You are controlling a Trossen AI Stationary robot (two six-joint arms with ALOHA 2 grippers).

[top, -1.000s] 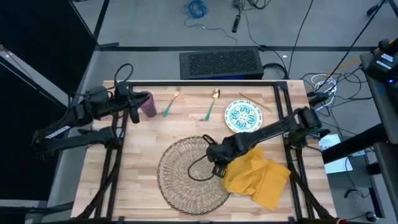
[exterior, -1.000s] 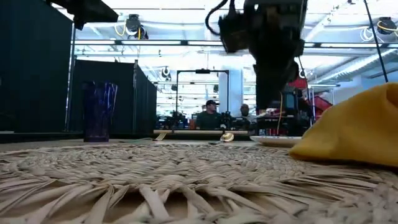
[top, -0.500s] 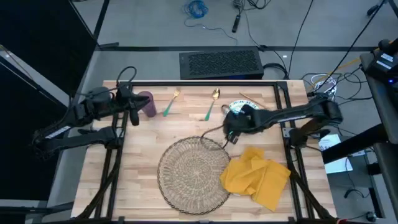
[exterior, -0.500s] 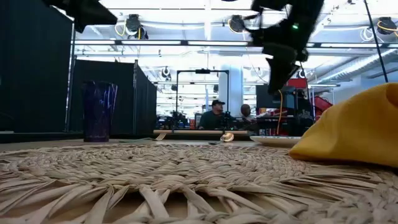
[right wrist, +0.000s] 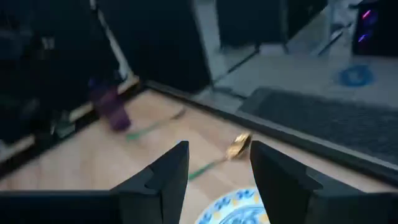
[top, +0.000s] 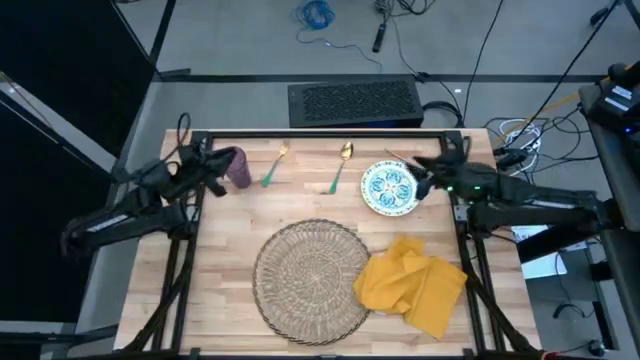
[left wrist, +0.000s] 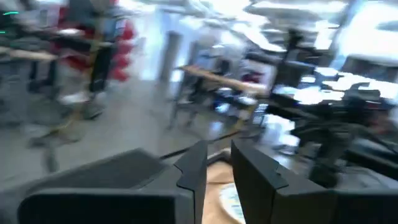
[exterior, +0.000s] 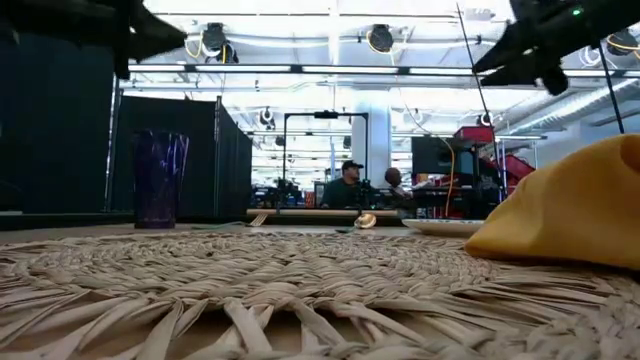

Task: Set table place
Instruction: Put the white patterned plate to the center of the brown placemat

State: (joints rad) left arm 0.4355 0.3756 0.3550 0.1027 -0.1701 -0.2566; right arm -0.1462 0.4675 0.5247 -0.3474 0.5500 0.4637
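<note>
Right gripper (top: 422,178) has swung off the wicker mat (top: 313,280) to the plate's (top: 389,188) right edge, fingers apart and empty, likely lining up a plate grab; left gripper (top: 210,170), nearly closed, waits by the purple cup (top: 238,167).

One fork (top: 276,165), one spoon (top: 340,166)

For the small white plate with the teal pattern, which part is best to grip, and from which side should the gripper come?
Probably the plate rim nearest the right gripper, which is open beside it. The plate lies flat on the table, so only its thin edge gives a hold: come low from the right-hand side, one finger over the rim, one under.
</note>
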